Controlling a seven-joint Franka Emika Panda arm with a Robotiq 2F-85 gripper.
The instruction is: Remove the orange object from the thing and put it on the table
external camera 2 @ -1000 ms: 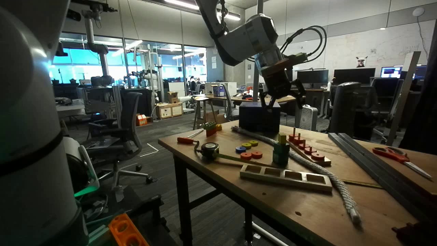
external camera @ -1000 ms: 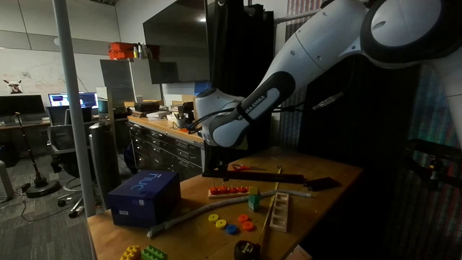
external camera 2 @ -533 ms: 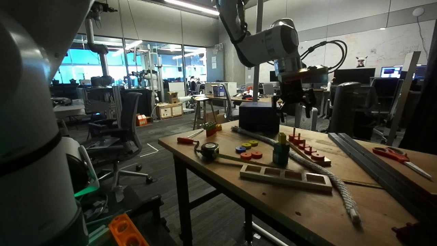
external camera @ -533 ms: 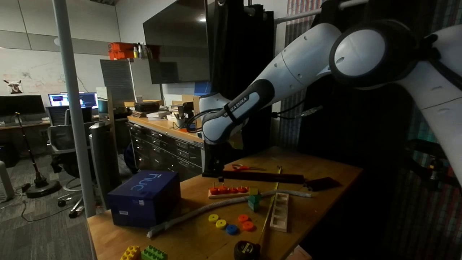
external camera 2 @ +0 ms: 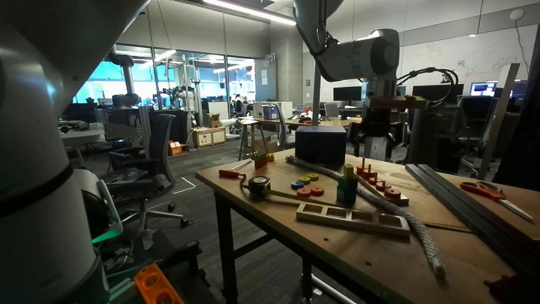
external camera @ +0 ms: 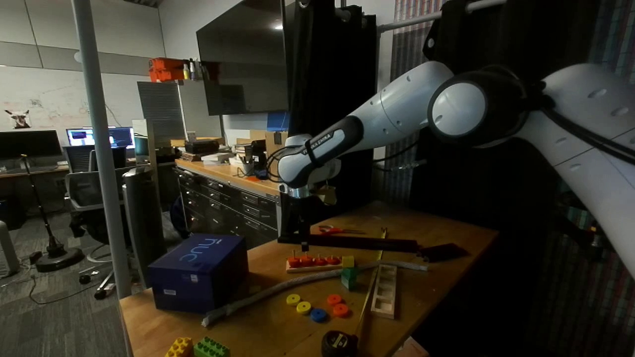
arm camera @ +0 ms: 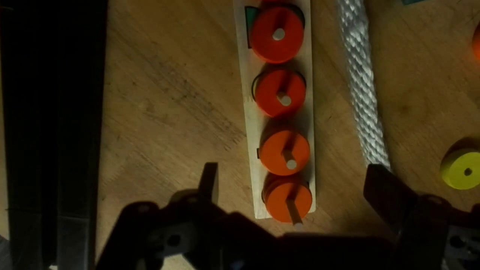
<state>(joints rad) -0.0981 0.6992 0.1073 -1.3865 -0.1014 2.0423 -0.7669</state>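
Presently the gripper (arm camera: 294, 168) hangs spread wide above the pegged board (arm camera: 248, 123), apart from it. Orange and red discs (arm camera: 273, 155) sit on its pegs (arm camera: 291, 164). In an exterior view the pegged board lies toward the far edge of the table (external camera 2: 350, 250), near the rope (external camera 2: 390, 207); the blue box (external camera 2: 320, 145) stands by the far left corner, the wooden tray (external camera 2: 353, 224) by the near edge.

Counter (arm camera: 168, 108): wood, grain showing, scuffed. Peg base (arm camera: 254, 123): wood, smooth. Orange discs (arm camera: 275, 153): smooth, matt. Rope (arm camera: 362, 78): braided, rough, slight sheen. Scissors (external camera 2: 495, 195): blades bright metal, handles plastic-looking.
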